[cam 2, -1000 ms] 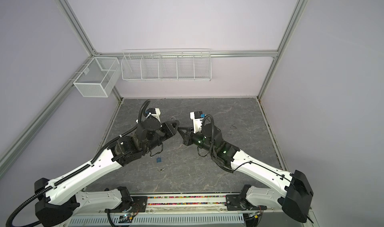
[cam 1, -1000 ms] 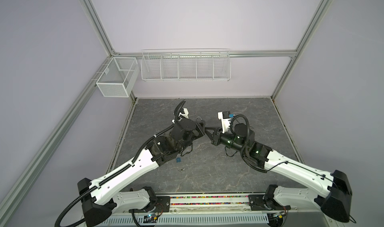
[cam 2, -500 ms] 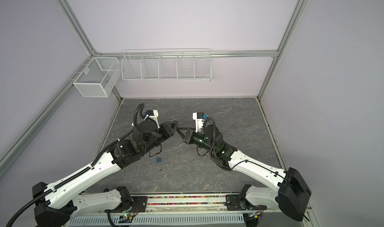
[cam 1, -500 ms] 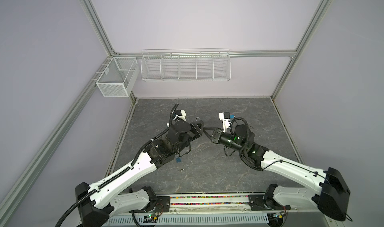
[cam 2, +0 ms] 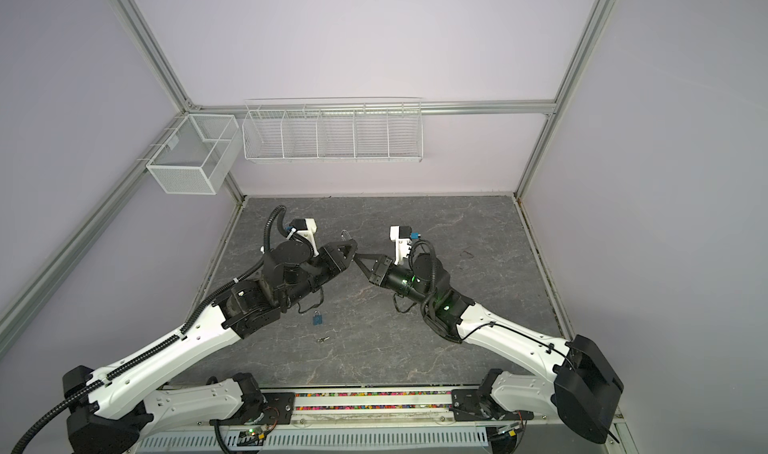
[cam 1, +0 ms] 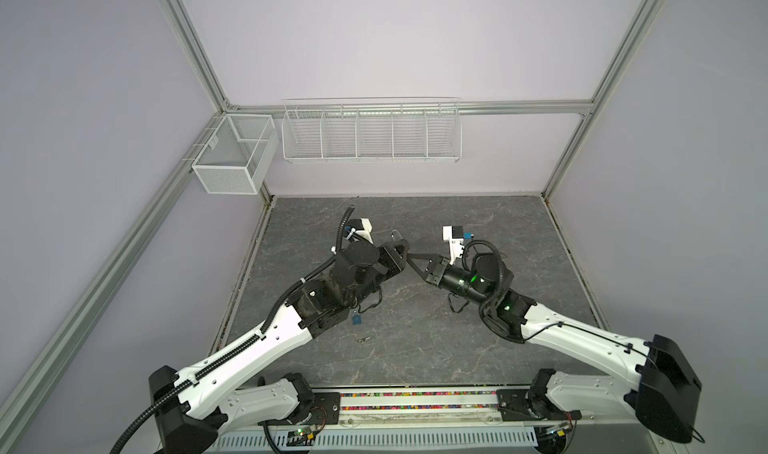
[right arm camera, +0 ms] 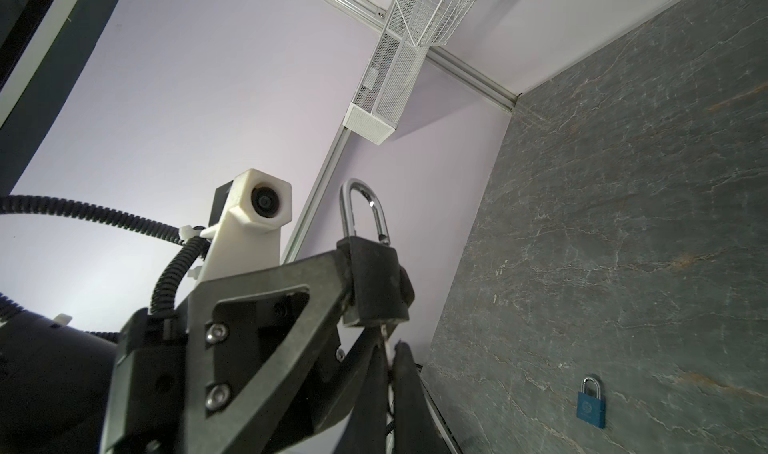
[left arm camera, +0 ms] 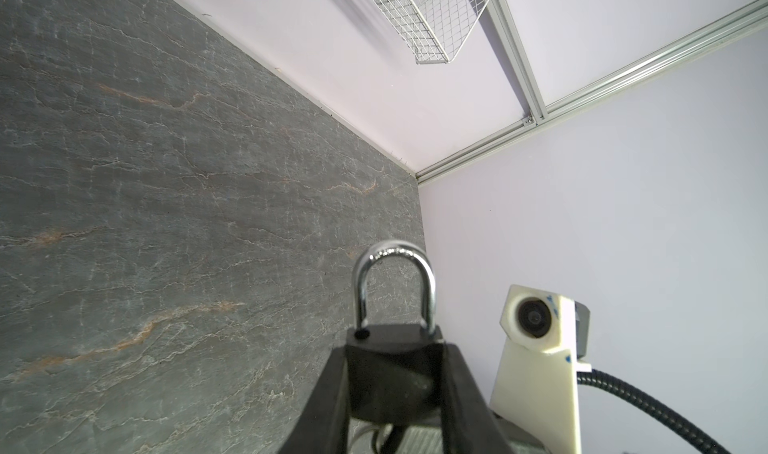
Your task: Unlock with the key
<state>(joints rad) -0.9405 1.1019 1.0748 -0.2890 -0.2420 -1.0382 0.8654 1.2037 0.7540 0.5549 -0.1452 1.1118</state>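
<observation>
Padlock (left arm camera: 390,369), black, hung above the worktop (cam 1: 415,348), gripped across its body by the jaws of the left gripper (cam 1: 400,251). Just right of it, the right gripper (cam 1: 412,258) had its jaws pressed together on a thin key (right arm camera: 385,339) at the padlock's base.

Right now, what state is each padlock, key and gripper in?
left gripper: shut on the black padlock
right gripper: shut on the held key
black padlock: shackle looks popped up, one leg free
held key: at the black padlock's underside, apparently inserted
blue padlock: flat on the table, shackle closed
loose key: lying on the table, untouched
</observation>
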